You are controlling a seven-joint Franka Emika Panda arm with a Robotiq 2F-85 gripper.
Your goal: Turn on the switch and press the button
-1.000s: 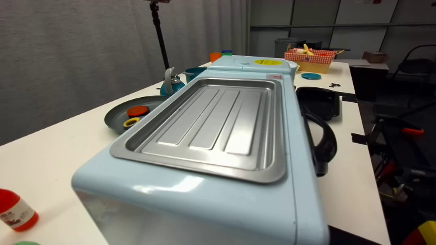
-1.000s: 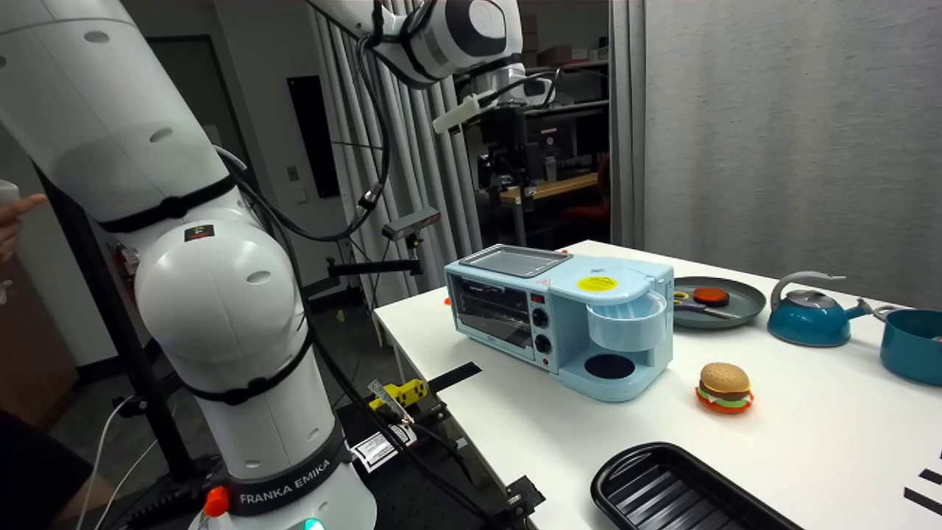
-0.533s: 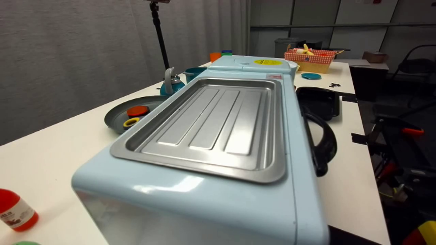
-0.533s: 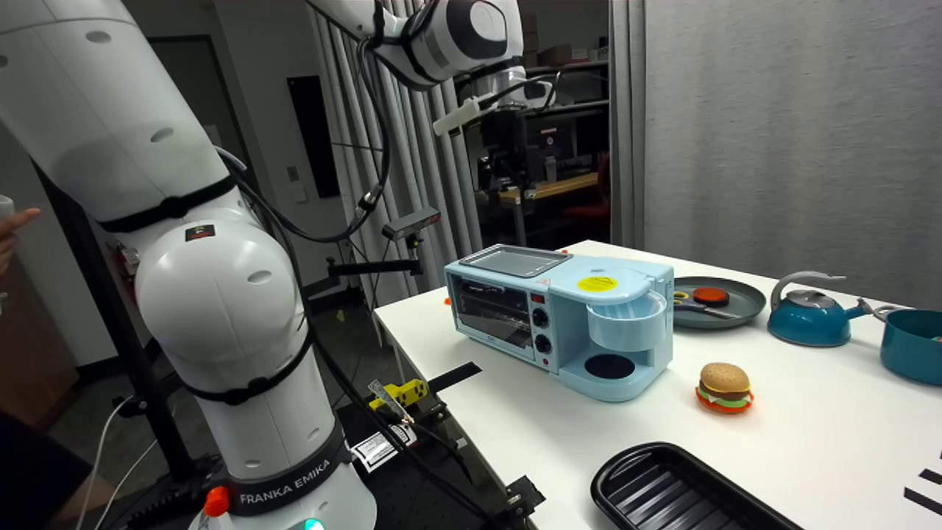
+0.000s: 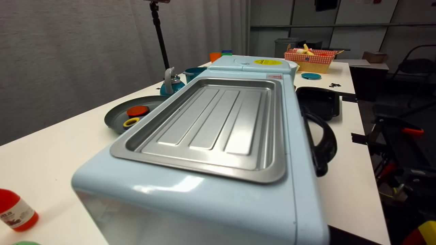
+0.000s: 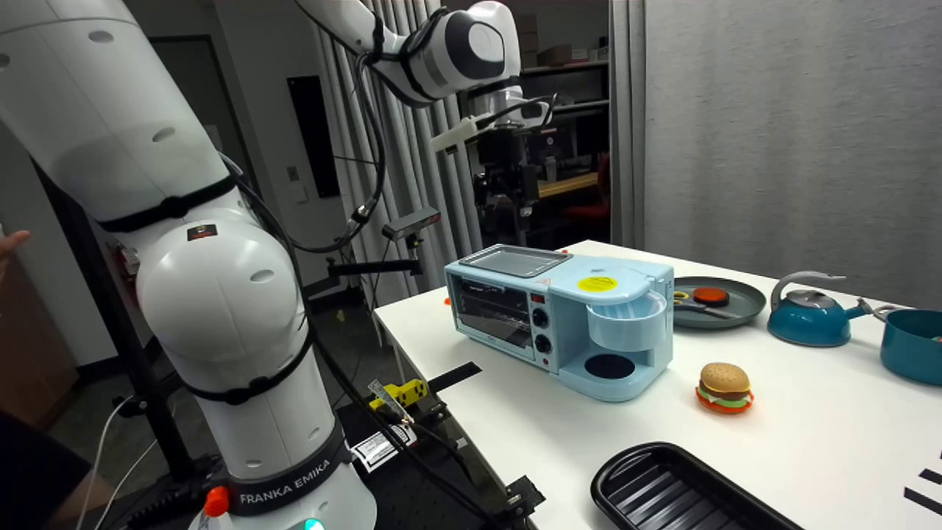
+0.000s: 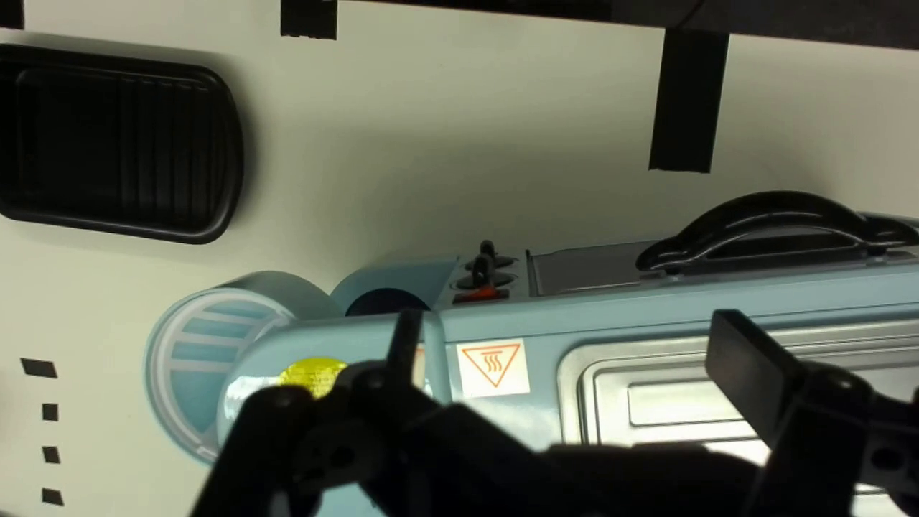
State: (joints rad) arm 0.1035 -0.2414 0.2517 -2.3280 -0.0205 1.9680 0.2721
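Note:
The light blue breakfast machine [image 6: 574, 265] stands on the white table; it also shows in an exterior view [image 5: 190, 190] and the wrist view [image 7: 546, 327]. Its front panel has a red switch [image 6: 538, 299] above two black knobs [image 6: 541, 318], with a small round red button or light [image 6: 545, 361] below. In the wrist view the switch [image 7: 482, 294] lies beyond the machine's top edge; the small red dot does not show there. My gripper [image 7: 567, 330] is open and empty, high above the machine. It also shows in an exterior view [image 6: 506, 199].
A metal tray [image 5: 218, 119] lies on top of the machine. The oven door's black handle [image 7: 782, 215] sticks out in front. A black pan [image 7: 122, 143], a toy burger [image 6: 724, 388], a grey pan [image 6: 747, 298] and a teal kettle [image 6: 813, 320] stand around it.
My arm and gripper have come down a little, and a dark part now shows at the top edge of an exterior view. The machine has not moved.

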